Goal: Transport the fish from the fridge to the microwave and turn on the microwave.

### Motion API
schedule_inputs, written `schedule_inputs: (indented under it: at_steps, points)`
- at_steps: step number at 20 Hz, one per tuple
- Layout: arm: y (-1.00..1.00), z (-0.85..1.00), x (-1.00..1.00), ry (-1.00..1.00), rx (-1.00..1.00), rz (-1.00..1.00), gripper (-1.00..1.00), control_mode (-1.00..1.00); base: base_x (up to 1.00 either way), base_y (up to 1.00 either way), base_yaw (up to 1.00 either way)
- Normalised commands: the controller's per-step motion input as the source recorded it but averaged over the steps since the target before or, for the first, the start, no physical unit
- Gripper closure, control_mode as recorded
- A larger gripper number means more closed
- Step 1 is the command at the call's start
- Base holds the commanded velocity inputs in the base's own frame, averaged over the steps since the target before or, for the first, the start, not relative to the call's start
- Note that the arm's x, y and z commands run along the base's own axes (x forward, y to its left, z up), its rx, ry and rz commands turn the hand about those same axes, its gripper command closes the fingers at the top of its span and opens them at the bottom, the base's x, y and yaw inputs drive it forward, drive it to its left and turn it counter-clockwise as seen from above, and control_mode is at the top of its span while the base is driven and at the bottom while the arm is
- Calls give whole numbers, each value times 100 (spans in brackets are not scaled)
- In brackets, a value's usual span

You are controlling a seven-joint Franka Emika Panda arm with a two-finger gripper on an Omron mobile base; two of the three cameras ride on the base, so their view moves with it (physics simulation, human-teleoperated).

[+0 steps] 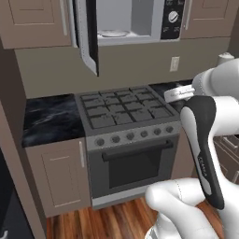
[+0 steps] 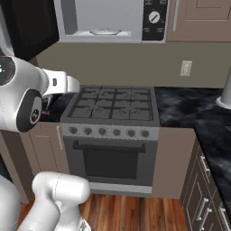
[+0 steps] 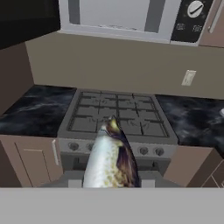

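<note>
The slim silvery-grey fish with a dark back sits closest to the hand camera, rising from the bottom of that view with its long axis running away from the lens; its narrow, yellowish end points toward the stove and up toward the microwave. The fingertips themselves are hidden behind the fish's body, so the gripper appears to be clamped on its near end, with the fish sticking out forward between the fingers.

Beyond it stands the grey gas stove with dark cast grates, a row of round knobs and an oven door with a black bar handle. Black marbled countertop flanks it on both sides, over tan cabinet doors.

Farther back and above, the wall-mounted silver-grey microwave has its black glass door swung open to the left. Inside its pale cavity lies 1 round white turntable plate, with nothing visible on it. A round knob sits on its dark panel.
</note>
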Motion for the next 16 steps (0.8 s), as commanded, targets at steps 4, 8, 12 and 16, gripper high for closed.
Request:
schedule_inputs:
  at_steps: [4,8,12,16]
  points:
    - [0,0,0,0,0,0,100,100,31,-7,0]
    - [0,0,0,0,0,0,100,100,31,-1,0]
    - [0,0,0,0,0,0,100,100,54,-18,0]
    - [0,0,0,0,0,0,100,100,56,-20,0]
